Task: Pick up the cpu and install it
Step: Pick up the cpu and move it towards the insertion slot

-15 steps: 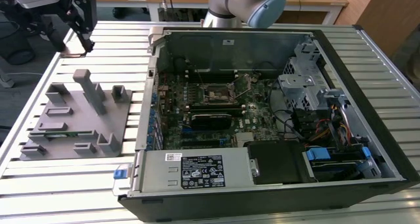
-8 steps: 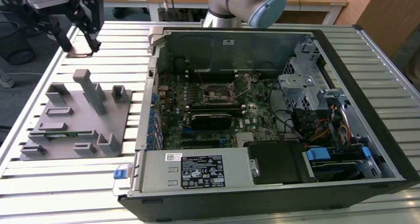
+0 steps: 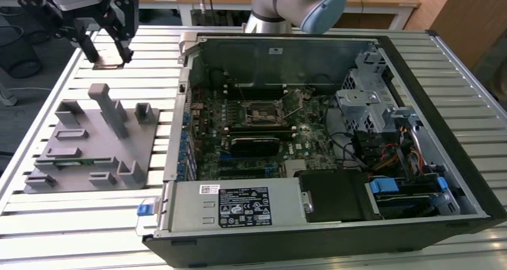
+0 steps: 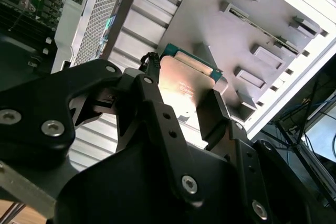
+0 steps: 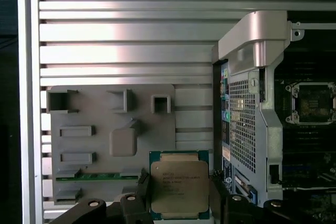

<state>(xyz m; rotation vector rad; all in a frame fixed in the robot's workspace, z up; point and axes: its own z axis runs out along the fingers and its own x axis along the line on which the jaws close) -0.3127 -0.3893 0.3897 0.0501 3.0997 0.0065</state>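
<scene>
Holding: the cpu (image 5: 179,184) is clamped in the gripper (image 5: 179,195), and its silvery top plate is turned toward the first wrist camera, with a green edge showing round it.
Jaws: they are closed on two opposite edges of the cpu, and a black finger (image 4: 211,113) is seen pressed against each side in both wrist views.
Cpu position: it is held flat and lifted off the slatted table (image 3: 47,222). In the exterior view it is found near the far corner on the exterior view's left.
Cpu surroundings: in the first wrist view the chip is seen against the edge of the grey fixture (image 5: 105,108) and the slats between that fixture and the computer case (image 3: 443,104).
Grey fixture: it is laid on the table beside the case, on the exterior view's left, and several raised blocks and slots are carried on it.
Memory stick (image 5: 97,176): a long green strip is lodged in one slot of the fixture.
Socket (image 3: 265,111): a square metal frame is seen on the motherboard (image 3: 237,139) inside the opened case, well apart from the held cpu.
Arm: its grey body is seen behind the case in the exterior view.
</scene>
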